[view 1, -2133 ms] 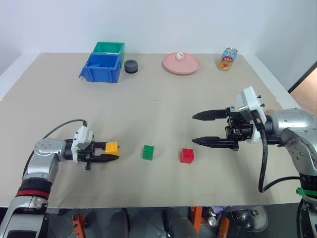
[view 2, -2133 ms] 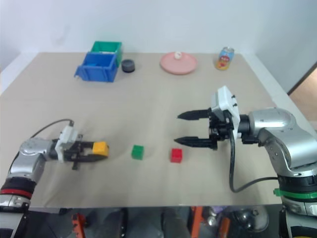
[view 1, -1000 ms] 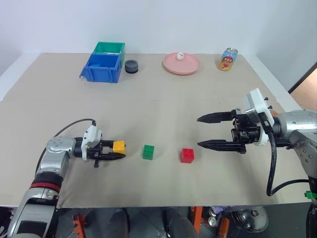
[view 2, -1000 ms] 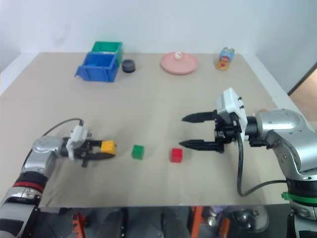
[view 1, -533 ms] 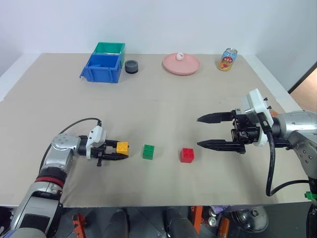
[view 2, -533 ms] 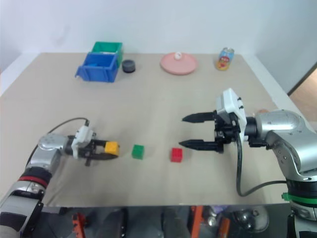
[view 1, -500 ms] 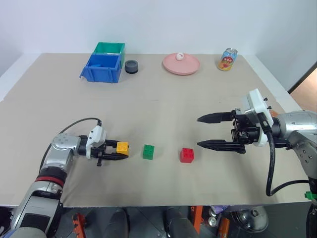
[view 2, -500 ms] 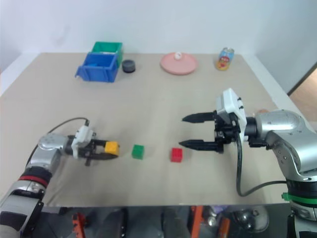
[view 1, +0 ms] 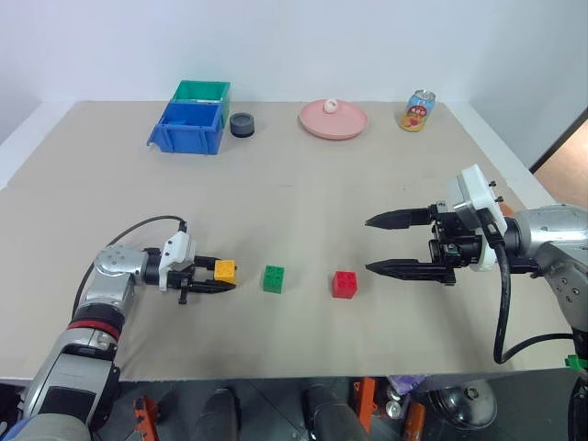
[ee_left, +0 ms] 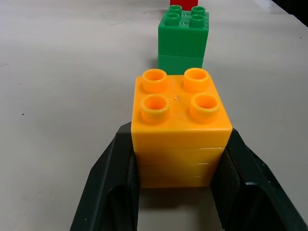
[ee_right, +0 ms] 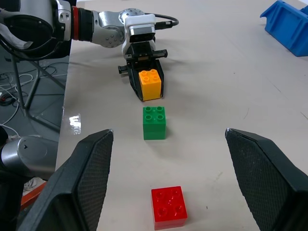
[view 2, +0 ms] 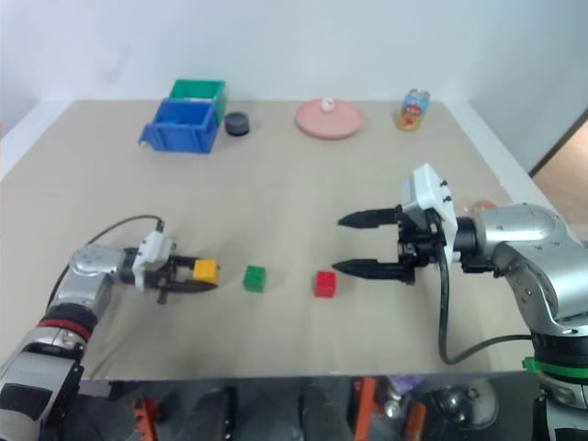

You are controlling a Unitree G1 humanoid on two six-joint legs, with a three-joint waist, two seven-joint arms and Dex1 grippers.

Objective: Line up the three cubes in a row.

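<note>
Nearer the green cube (view 1: 273, 279) now: left tool's (view 1: 223, 277) yellow cube (view 1: 224, 271).

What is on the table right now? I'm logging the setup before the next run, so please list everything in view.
yellow cube: one, yellow, near edge, clamped in the left hand
green cube: one, green, between the yellow cube and the red cube
red cube: one, red, on the right of the green cube
blue bin: one, blue, far left
green bin: one, green, behind the blue bin
black round thing: one, black, beside the blue bin
plate: one, pink, far middle, with a small white item on it
can: one, yellow and red, far right
table: one, beige
left hand: shut on the yellow cube
right hand: open, right of the red cube
</note>
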